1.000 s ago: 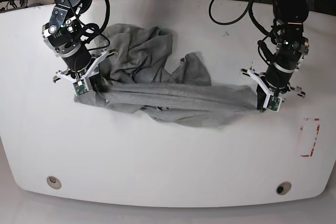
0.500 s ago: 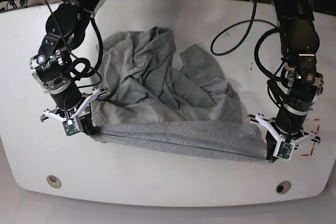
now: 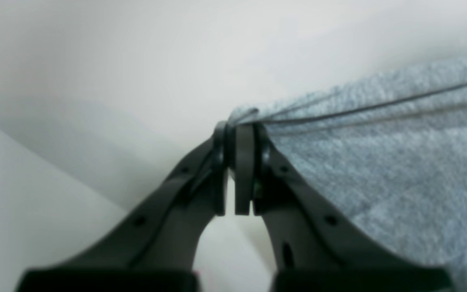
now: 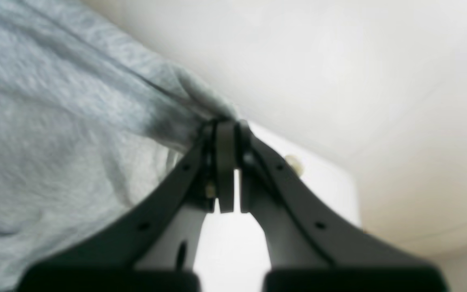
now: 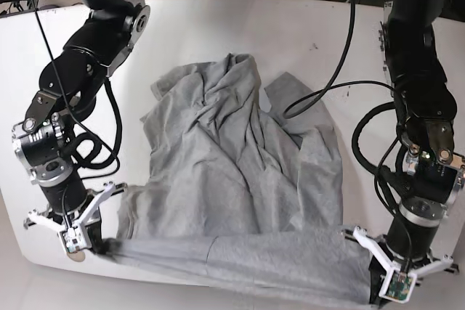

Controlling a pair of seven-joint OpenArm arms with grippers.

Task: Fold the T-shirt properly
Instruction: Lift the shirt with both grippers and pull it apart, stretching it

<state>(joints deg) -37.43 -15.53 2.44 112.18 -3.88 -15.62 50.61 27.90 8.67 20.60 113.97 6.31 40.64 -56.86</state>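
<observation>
Jaws on both sides stay pinched on the T-shirt [image 5: 232, 179]: the left gripper [image 3: 237, 138] and right gripper [image 4: 225, 129] each clamp a hem corner. Both arms have dragged that edge toward the table's [image 5: 240, 27] near rim, pulling the bunched cloth out flatter, ready for folding.

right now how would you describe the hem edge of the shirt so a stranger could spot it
Start at the white table and find the grey T-shirt spread across it. Its near edge is the band of cloth pulled taut along the table's front, between the right gripper and the left gripper, each shut on a corner. Unlike the crumpled cloth behind, it runs straight.
</observation>
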